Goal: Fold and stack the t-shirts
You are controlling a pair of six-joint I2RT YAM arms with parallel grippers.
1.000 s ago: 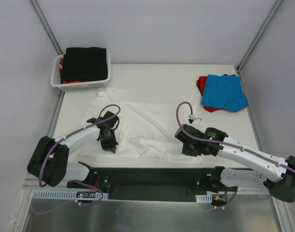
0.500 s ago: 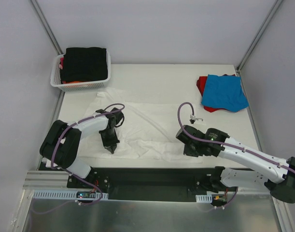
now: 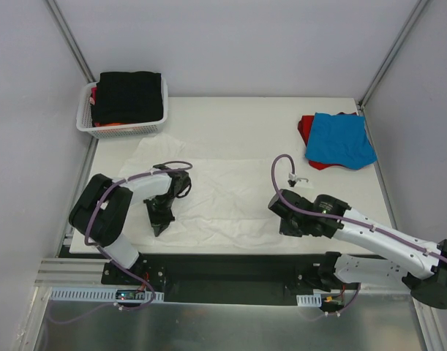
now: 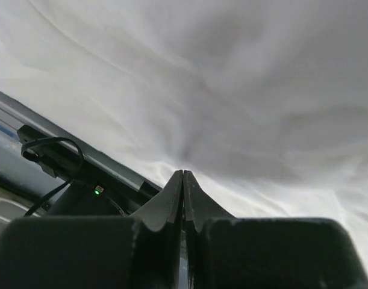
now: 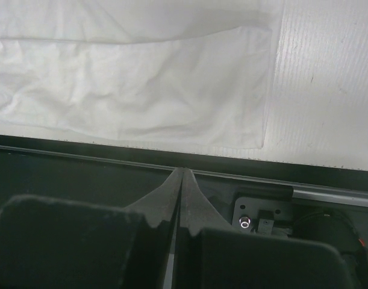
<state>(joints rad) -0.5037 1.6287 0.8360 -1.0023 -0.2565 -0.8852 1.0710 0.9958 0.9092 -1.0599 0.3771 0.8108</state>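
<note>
White t-shirt (image 3: 223, 197) lies spread mid-frame. Left gripper (image 4: 183, 176) appears clamped on its near hem, while right gripper (image 5: 180, 173) sits closed on nothing near the bottom edge. A one-sided pull could skew or bunch the cloth.

The white shirt (image 3: 223, 201) is soft, creased matt cloth; the table (image 5: 328, 90) beside it looks finely ribbed and matt.

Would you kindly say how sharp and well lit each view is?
Top external view: sharp, evenly lit, though the large plain white cotton t-shirt barely stands out from the white table. Left wrist view: the cloth is close, soft-focused and grey with shadow. Right wrist view: creases are crisp, while the shut right pincer is dark and blurred.
</note>
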